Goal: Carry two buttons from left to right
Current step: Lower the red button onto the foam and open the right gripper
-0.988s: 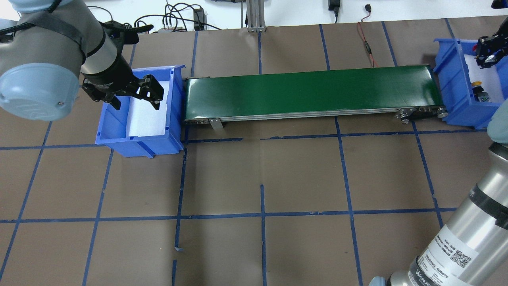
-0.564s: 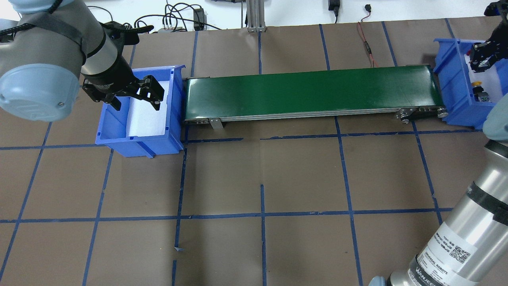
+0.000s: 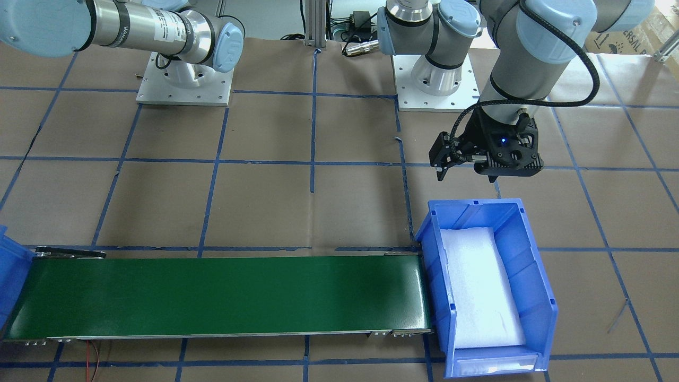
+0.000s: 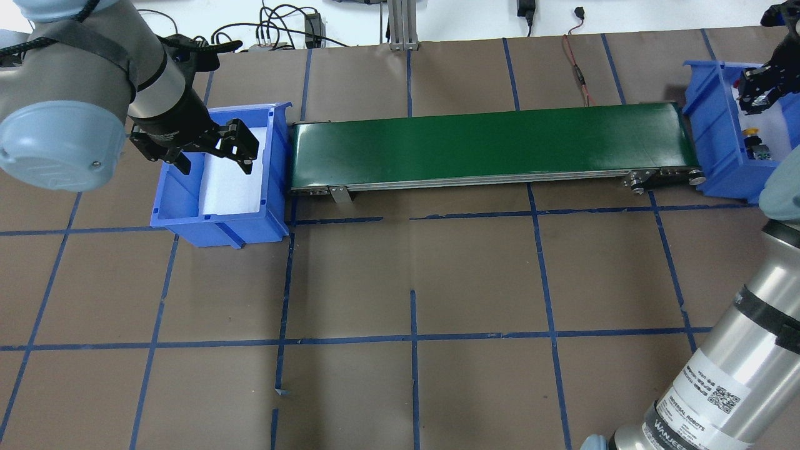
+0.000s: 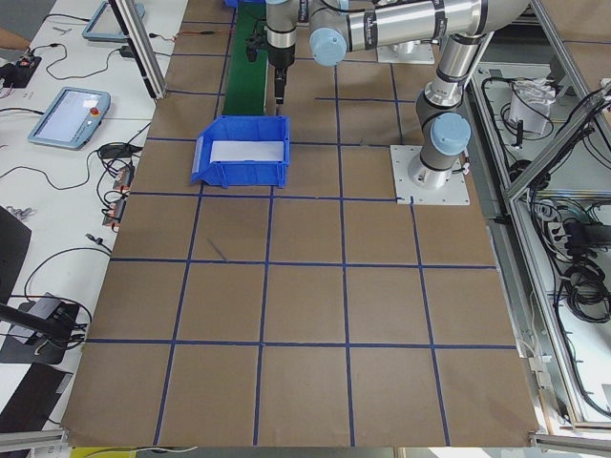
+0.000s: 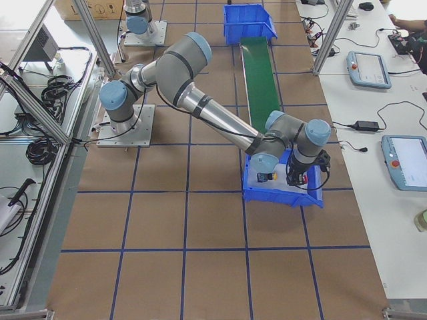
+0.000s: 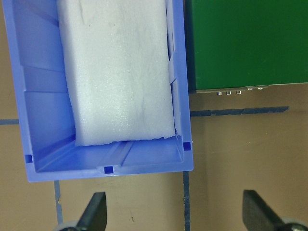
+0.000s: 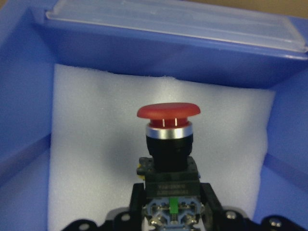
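Note:
My right gripper is shut on the red button, gripping its grey-black body with the cap pointing sideways above the white foam of the right blue bin. In the overhead view this gripper hangs over that bin. The yellow button lies in the same bin, nearer the robot; it also shows in the exterior right view. My left gripper is open and empty over the left blue bin. That bin holds only white foam.
A green conveyor belt runs between the two bins. Cables lie at the table's far edge. The brown table carries a blue tape grid.
My right gripper has shifted slightly down over the right bin, still holding the red button. The left arm has barely moved.

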You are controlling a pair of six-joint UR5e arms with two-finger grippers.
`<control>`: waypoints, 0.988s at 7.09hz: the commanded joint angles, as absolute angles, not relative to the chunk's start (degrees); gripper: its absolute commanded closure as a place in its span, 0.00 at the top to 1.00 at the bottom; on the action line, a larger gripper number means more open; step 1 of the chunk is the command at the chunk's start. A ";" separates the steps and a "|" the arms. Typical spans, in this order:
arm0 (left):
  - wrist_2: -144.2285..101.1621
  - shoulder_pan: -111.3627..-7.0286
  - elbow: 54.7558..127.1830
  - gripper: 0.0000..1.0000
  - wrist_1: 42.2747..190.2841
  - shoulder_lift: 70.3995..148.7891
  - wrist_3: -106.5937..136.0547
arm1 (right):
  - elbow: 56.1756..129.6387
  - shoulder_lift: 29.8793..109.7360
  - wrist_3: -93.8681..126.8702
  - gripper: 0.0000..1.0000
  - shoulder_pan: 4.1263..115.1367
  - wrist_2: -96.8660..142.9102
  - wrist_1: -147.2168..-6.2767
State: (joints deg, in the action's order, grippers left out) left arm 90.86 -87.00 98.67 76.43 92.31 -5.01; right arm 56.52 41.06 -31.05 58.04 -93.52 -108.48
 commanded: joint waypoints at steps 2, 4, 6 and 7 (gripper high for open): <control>90.97 -87.01 98.70 1.00 76.46 92.20 -5.01 | 56.25 40.96 -31.11 0.62 58.36 -93.52 -108.19; 90.88 -87.10 98.61 1.00 76.38 91.76 -4.92 | 56.25 40.87 -31.11 0.68 58.36 -93.51 -108.19; 90.88 -87.10 98.61 1.00 76.38 91.93 -4.92 | 55.47 40.87 -31.11 0.70 58.36 -93.51 -108.11; 90.88 -87.10 98.61 1.00 76.38 91.93 -4.92 | 54.41 41.04 -31.20 0.70 58.45 -93.52 -107.58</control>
